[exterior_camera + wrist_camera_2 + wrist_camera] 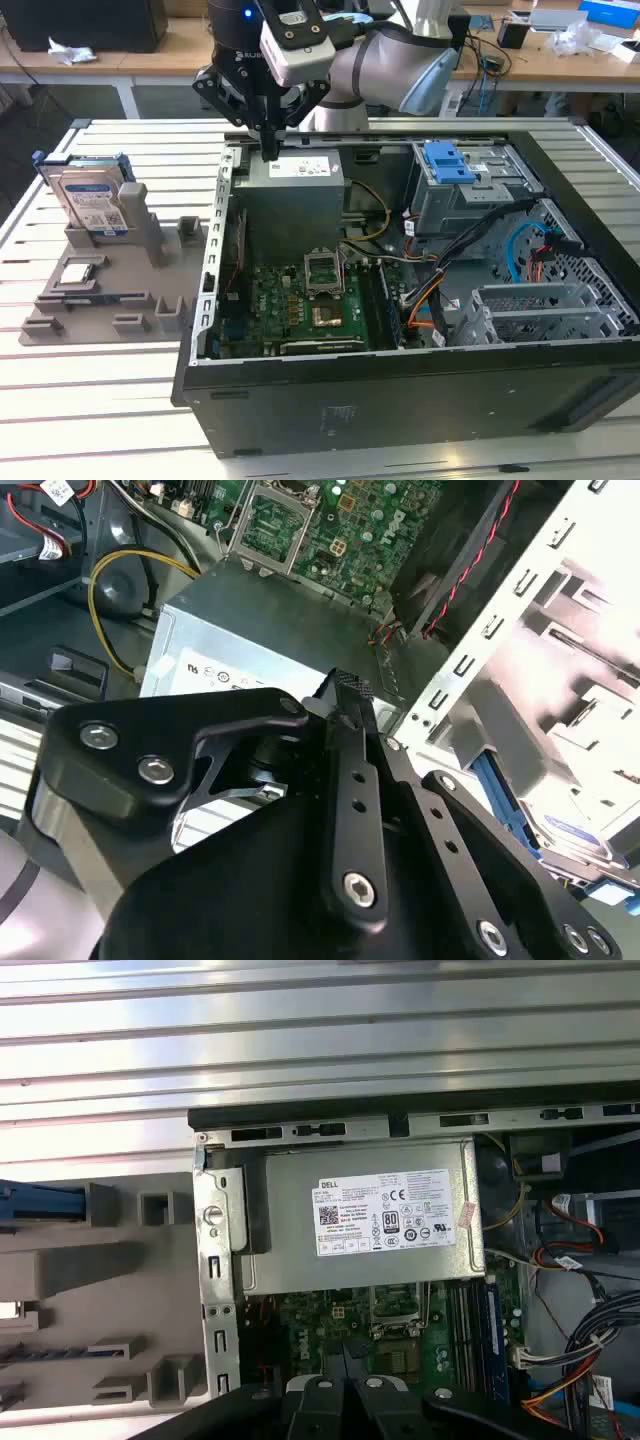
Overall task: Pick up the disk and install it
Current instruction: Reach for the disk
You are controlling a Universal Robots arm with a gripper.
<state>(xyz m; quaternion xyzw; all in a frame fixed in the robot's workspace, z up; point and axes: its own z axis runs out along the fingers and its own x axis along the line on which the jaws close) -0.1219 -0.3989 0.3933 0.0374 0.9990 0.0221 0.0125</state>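
Observation:
The disk [92, 200] stands upright in a grey fixture [140, 310] on the exterior view's left; it is a silver drive with a white-and-blue label in a blue carrier. Its blue carrier edge [40, 1204] shows in the first wrist view. My gripper [270, 150] hangs over the back rim of the open computer case [400, 400], above the grey power supply [295, 190] and well apart from the disk. Both wrist views show its black fingers [345, 692] pressed together with nothing between them; the gripper [350, 1358] points down at the power supply.
A drive cage with a blue latch [450, 165] sits in the case toward the exterior view's right, with cables [430, 290] beside it. A small square chip [78, 272] lies on the fixture. Slatted metal table [90, 400] surrounds the case; desks stand behind.

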